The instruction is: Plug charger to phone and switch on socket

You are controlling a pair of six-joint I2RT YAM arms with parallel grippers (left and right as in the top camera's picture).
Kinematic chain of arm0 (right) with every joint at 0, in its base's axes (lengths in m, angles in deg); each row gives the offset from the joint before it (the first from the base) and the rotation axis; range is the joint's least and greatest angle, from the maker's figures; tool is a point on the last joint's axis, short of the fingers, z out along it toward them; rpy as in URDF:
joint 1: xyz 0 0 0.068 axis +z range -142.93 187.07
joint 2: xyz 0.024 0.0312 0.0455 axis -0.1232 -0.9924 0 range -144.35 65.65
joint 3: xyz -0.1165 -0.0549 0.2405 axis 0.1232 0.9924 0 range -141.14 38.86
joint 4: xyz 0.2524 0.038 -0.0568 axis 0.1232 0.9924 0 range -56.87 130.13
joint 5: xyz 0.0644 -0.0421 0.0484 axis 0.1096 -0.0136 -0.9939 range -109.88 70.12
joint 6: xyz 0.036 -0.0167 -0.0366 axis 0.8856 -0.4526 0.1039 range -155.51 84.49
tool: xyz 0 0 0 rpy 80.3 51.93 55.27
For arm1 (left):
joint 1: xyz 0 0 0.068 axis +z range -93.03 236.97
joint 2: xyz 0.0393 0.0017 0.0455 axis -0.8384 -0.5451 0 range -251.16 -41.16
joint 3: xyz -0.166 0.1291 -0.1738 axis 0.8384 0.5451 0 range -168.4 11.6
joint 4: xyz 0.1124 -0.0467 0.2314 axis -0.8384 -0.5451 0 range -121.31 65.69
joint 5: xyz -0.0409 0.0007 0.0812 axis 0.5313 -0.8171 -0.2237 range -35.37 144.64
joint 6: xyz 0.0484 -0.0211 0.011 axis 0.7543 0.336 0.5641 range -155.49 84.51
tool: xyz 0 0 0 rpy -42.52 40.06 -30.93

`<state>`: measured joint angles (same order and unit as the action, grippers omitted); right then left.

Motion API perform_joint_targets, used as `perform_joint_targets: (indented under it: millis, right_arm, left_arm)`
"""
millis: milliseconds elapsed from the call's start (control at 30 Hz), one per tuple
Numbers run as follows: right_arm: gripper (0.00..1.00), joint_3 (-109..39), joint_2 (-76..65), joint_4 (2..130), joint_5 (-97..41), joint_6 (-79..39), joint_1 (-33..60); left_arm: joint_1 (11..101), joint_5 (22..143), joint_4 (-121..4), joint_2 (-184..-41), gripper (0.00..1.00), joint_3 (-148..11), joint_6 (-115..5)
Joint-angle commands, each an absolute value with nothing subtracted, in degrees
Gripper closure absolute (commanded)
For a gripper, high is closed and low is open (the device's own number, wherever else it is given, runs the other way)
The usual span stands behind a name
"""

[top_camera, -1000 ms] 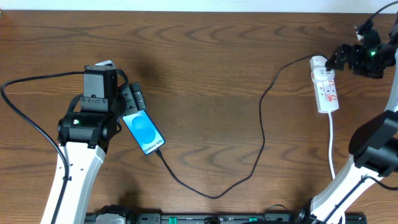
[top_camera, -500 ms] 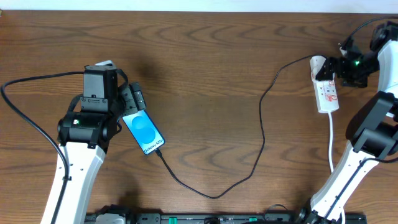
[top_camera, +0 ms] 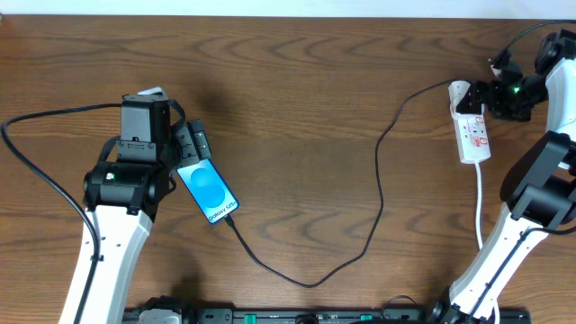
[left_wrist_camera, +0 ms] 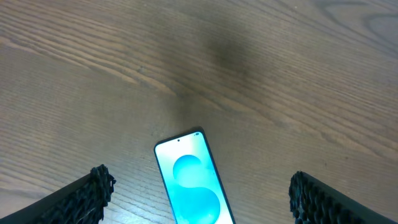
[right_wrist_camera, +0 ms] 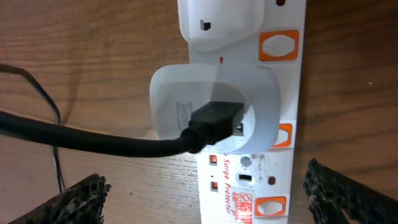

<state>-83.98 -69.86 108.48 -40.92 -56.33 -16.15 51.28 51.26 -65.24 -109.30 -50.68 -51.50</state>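
Peering close, the right wrist view alone reveals the charger (right_wrist_camera: 93,142) seated in a rounded white adapter (right_wrist_camera: 174,93) on the socket (right_wrist_camera: 249,180), with the right tool (right_wrist_camera: 205,177) spread apart. Overhead, the slim glossy phone (top_camera: 208,191) lies on the wood-grain desk (top_camera: 306,108), below the left tool (left_wrist_camera: 200,180), its ridged fingers also parted.

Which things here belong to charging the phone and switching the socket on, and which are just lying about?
Job: phone; charger cable; white adapter; power strip.
Lying about: second white plug on the strip.
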Motion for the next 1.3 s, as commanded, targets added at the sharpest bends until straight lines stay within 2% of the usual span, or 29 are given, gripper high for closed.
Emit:
perform_joint_targets:
  millis: [0, 1267]
  right_arm:
    - [0.01, -84.7, -69.7, 108.4, -43.4, -57.4, -16.1]
    - [0.01, -77.6, -69.7, 102.9, -47.3, -55.7, -16.1]
  left_arm:
    - [51.1, 50.3, -65.4, -109.7, 0.07, -51.6, -50.5]
    - [51.1, 50.3, -65.4, -109.7, 0.07, -51.6, -50.5]
